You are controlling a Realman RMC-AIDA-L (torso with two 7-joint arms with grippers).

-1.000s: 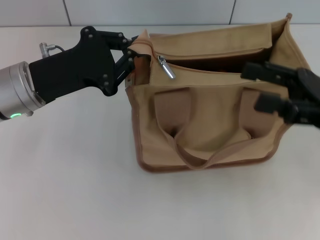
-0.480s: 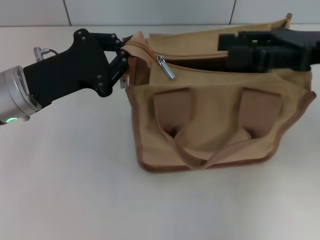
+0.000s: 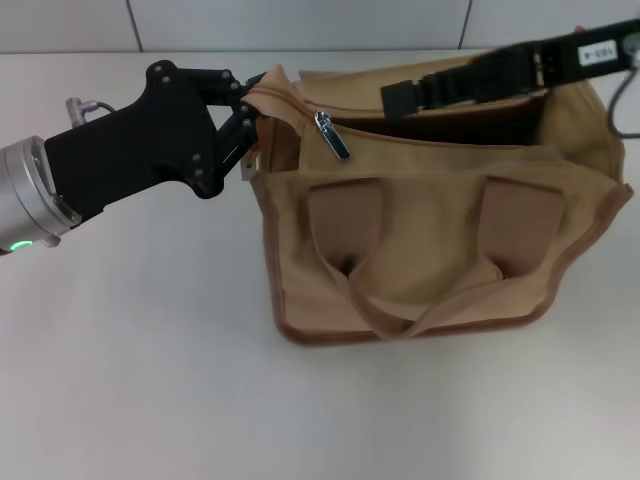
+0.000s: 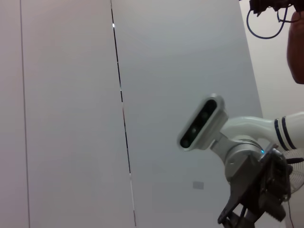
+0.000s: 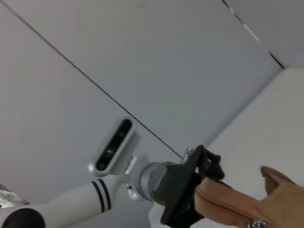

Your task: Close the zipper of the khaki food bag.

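Observation:
The khaki food bag (image 3: 430, 235) lies on the table with its handle toward me. Its zipper (image 3: 440, 140) gapes open along the top, showing a dark inside. The silver slider (image 3: 324, 122) sits near the bag's left end, with its pull tab (image 3: 338, 145) hanging over the front. My left gripper (image 3: 254, 112) is shut on the bag's left end fabric and holds it up. My right gripper (image 3: 395, 97) reaches in from the right, above the open mouth and a little to the right of the slider. In the right wrist view the left gripper (image 5: 192, 190) pinches the tan fabric (image 5: 228, 204).
A pale table (image 3: 150, 380) spreads in front and to the left of the bag. A tiled wall (image 3: 300, 20) runs close behind it. The left wrist view shows the wall and my right arm (image 4: 202, 121).
My right gripper has swung in from the bag's right side and travelled left over the open mouth toward the slider. The left gripper kept hold of the bag's end.

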